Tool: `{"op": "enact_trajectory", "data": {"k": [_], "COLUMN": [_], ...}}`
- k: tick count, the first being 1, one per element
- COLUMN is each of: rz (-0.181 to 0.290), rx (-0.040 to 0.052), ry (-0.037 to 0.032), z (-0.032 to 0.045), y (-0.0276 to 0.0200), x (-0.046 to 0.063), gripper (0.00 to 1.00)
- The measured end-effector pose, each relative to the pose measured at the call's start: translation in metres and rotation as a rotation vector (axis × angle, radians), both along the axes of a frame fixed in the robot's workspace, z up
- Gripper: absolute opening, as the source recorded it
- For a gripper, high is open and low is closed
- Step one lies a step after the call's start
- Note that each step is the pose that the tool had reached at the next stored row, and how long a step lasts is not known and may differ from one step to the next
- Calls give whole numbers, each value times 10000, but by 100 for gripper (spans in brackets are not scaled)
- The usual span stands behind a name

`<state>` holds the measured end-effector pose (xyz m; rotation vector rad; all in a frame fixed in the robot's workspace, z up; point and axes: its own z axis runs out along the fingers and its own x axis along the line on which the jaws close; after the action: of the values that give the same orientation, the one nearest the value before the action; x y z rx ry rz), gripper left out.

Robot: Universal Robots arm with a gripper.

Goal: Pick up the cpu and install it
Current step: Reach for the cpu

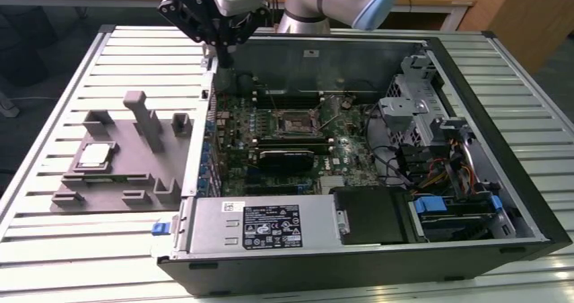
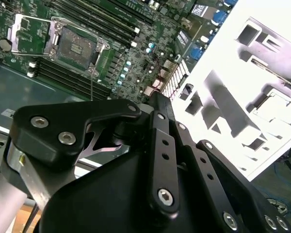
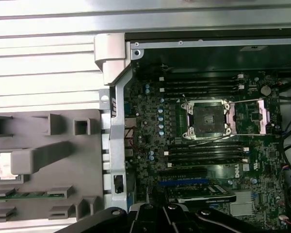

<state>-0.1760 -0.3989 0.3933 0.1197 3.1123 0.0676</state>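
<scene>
The cpu (image 1: 94,156), a small silvery square, lies in a pocket of the grey fixture block (image 1: 134,175) on the exterior view's left, outside the computer case. In the first wrist view the cpu (image 3: 4,165) is partly hidden behind a fixture post. The silvery socket frame (image 1: 296,123) sits open in the middle of the motherboard, and both wrist views show the socket (image 3: 207,119) (image 2: 75,46) with nothing in it. My black gripper (image 1: 222,48) hangs high over the case's side wall, between fixture and board. Its fingers (image 2: 160,141) look shut, with nothing held.
The open case (image 1: 448,54) has metal walls around the green motherboard (image 3: 150,141). A power supply (image 1: 260,226) and drive cage (image 1: 421,115) with cables stand at the near and right sides. Memory slots flank the socket. Everything rests on a slatted metal table (image 1: 54,242).
</scene>
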Motion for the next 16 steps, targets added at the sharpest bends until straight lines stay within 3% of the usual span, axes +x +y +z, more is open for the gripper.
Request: {"op": "enact_trajectory", "data": {"k": [16], "rz": [-17], "rx": [1], "ry": [-1], "z": [0], "y": [0], "x": [-204], "gripper": [11]}}
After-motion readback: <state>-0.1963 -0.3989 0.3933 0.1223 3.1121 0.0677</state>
